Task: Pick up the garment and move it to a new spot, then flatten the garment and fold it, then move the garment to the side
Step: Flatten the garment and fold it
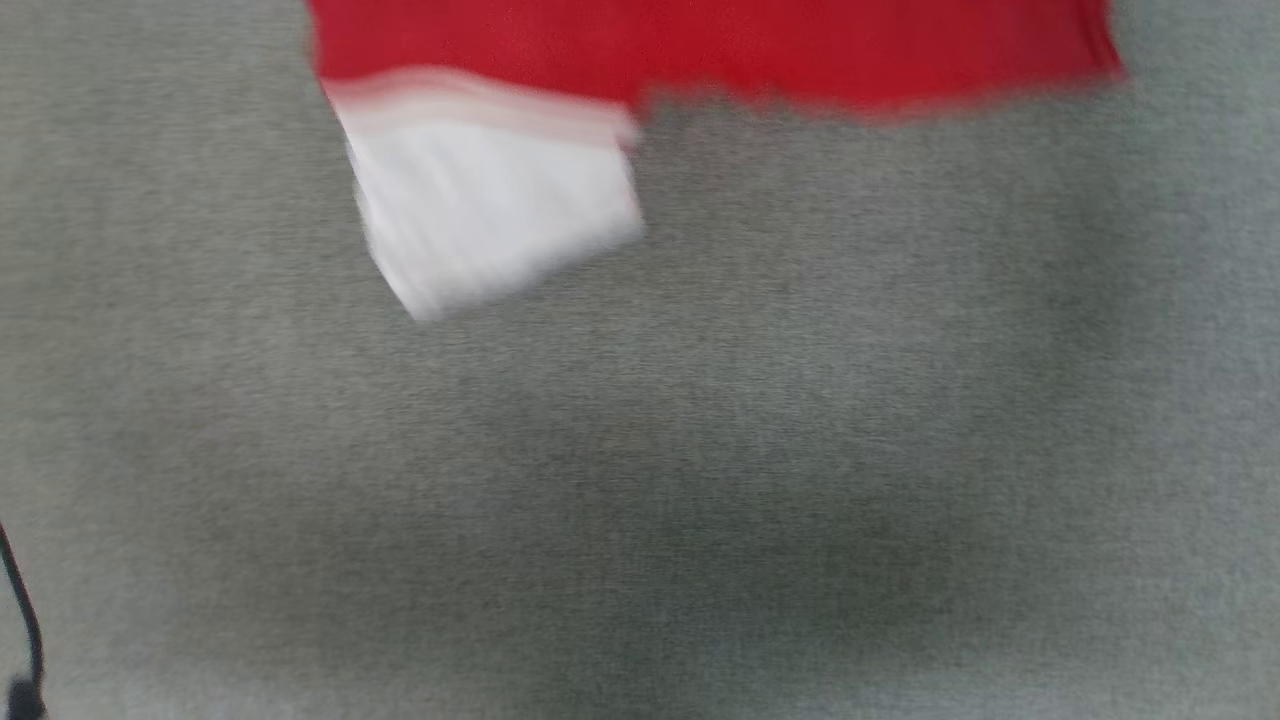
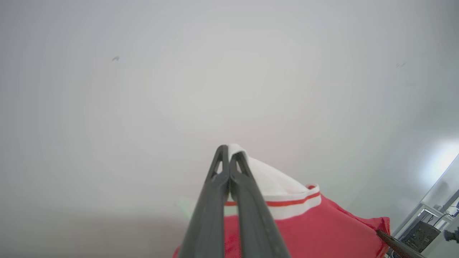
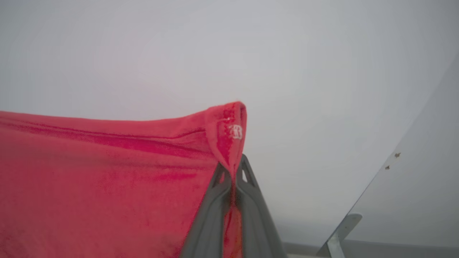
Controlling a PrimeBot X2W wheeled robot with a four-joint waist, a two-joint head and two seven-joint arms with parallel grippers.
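The garment sits at 12 o'clock in the blurred head view, its red lower edge running from 11 to 1 o'clock and its white sleeve reaching toward the centre. Open grey surface spreads out toward 3, 6 and 9 o'clock, with a dark cable at 8 o'clock. The left gripper fingers are pressed together on the sleeve's edge. The right gripper fingers pinch a red corner.

There is one garment, with one white sleeve showing in the head view. Two grippers appear, the left gripper and the right gripper, each with two dark fingers. One thin black cable lies at the head view's lower left.
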